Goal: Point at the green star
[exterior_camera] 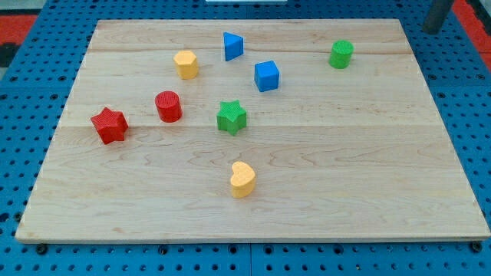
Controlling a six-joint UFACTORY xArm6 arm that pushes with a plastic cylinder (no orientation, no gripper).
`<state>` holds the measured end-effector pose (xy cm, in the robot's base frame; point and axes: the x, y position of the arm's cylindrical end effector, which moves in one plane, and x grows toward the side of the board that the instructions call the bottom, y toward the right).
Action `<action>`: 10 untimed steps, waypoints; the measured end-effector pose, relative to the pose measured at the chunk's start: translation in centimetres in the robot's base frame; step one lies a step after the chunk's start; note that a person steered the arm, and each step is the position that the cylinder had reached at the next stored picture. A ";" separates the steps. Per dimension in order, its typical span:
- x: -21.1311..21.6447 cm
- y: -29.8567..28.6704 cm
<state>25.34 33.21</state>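
Note:
The green star (231,117) lies near the middle of the wooden board (345,176). A dark rod enters at the view's top right corner; its lower end, my tip (434,28), is just past the board's top right corner, far to the upper right of the green star. The nearest block to my tip is the green cylinder (341,54), to its lower left.
A blue triangular block (232,46), a blue cube (267,76) and a yellow hexagonal block (186,64) lie above the star. A red cylinder (168,106) and a red star (109,126) lie to its left. A yellow heart (242,179) lies below it.

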 end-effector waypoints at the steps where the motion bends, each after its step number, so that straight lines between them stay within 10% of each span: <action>1: 6.2 -7.4; 4: 23.0 -28.8; 10: 22.6 -30.7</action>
<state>47.95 2.50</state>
